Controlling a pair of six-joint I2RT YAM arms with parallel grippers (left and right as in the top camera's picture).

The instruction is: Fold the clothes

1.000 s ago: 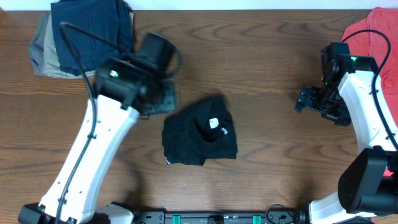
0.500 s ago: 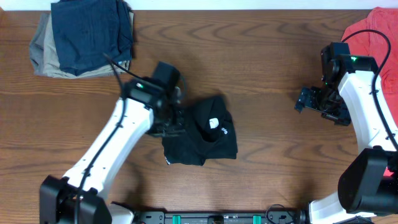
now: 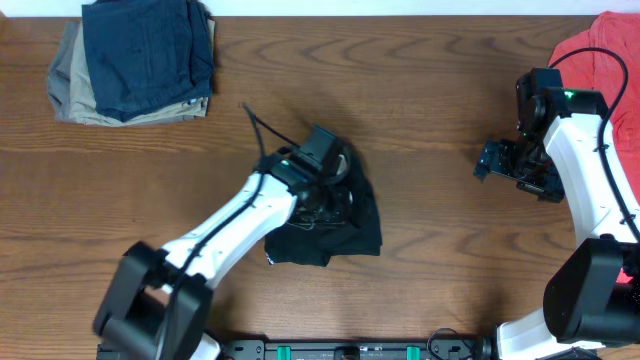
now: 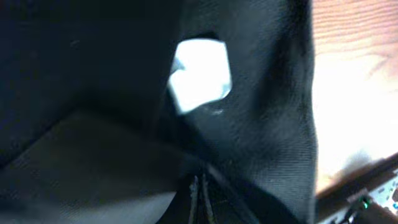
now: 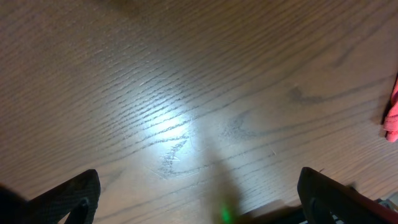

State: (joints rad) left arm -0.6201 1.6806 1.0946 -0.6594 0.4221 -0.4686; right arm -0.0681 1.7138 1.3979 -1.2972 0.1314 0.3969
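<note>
The black shirt (image 3: 335, 228) lies as a folded bundle at the middle of the table. My left gripper (image 3: 326, 186) is down on its upper part. In the left wrist view black fabric (image 4: 261, 124) fills most of the frame, with a white label (image 4: 199, 74) showing. The left fingertips (image 4: 202, 194) sit tight together against the cloth, and no fabric shows between them. My right gripper (image 3: 508, 163) is open and empty over bare wood at the right, far from the shirt. Its two fingers (image 5: 199, 199) stand wide apart at the lower corners of the right wrist view.
A stack of navy and khaki folded garments (image 3: 140, 60) lies at the back left. A coral-red shirt (image 3: 610, 50) lies at the back right corner, and its edge shows in the right wrist view (image 5: 392, 115). Brown wood table (image 3: 450, 250).
My left arm has swung from the back left, near the folded stack, rightward and down onto the black shirt. The right arm has not moved.
</note>
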